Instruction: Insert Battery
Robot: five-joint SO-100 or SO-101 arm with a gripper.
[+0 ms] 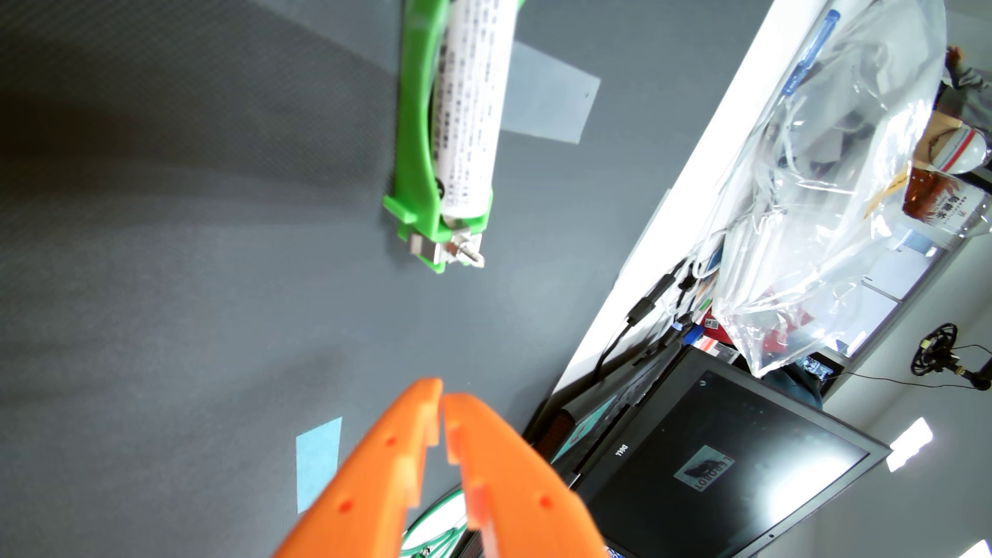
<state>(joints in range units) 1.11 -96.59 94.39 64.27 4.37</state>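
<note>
Orange plastic fills the bottom of the wrist view: that's the gripper (441,399), coming in from the lower edge with both fingers (376,472) pressed together at the tips, just a thin sliver of gap further back, and nothing between them. It sits above the dark grey mat (161,241), well apart from the task stuff.

Up top, a bit left of centre, the white battery (472,107) lies in the green holder (416,134). It's a long cylinder with small printed text down its side. Its long axis runs nearly straight up and down in this view, leaning slightly, with the near end pointing down toward the gripper and the far end cut off by the top edge. The green rail hugs its left side, and the holder's end wraps around the battery's lower end. A small metal terminal (461,255) with a screw sticks out below that end.

A clear piece of tape (553,102) sits just right of the battery, and a light blue tape patch (318,456) sits on the mat left of the gripper. Off the mat on the right there's a Dell laptop (724,467) and a crinkly clear plastic bag (832,188) full of odds and ends.
</note>
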